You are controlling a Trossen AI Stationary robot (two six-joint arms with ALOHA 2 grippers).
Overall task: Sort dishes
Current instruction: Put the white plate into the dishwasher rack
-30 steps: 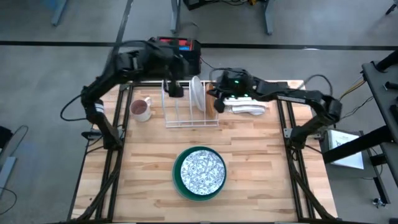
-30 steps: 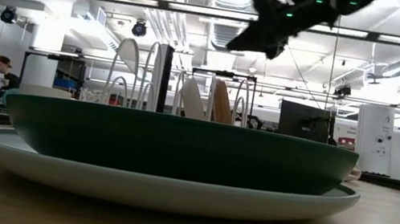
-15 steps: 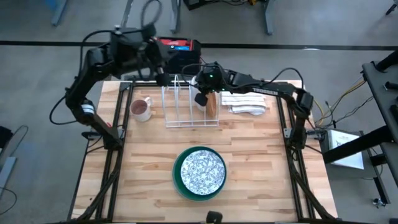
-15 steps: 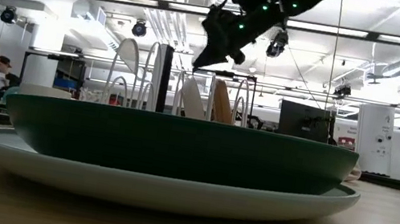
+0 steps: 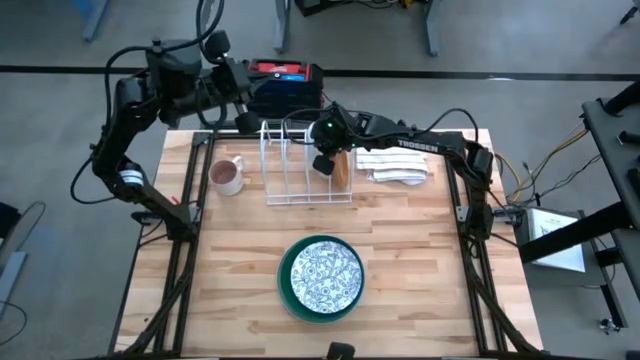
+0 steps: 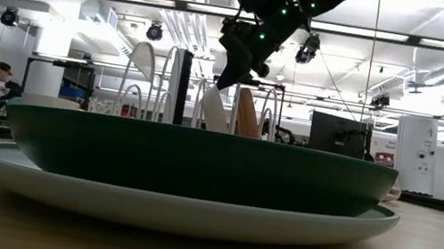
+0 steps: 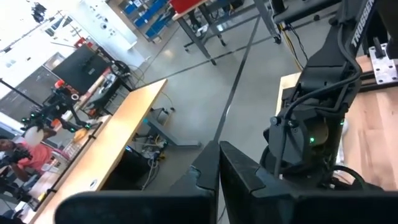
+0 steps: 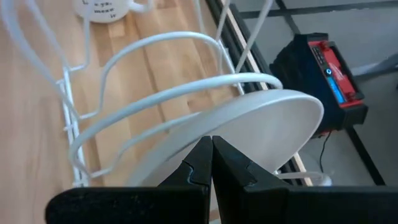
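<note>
While racked: white plate [image 8: 261,134] on edge between rack [image 5: 300,170] wires, kept upright.
Right tool [image 5: 322,163] hovers above, pinched closed, empty; left tool [image 5: 240,95] closed, empty, off the worktop [image 5: 420,260].

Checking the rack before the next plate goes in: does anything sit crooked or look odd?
The white plate leans only slightly, on edge between the wires in a rack slot, right under the shut right gripper. Nothing looks spilled or broken.
</note>
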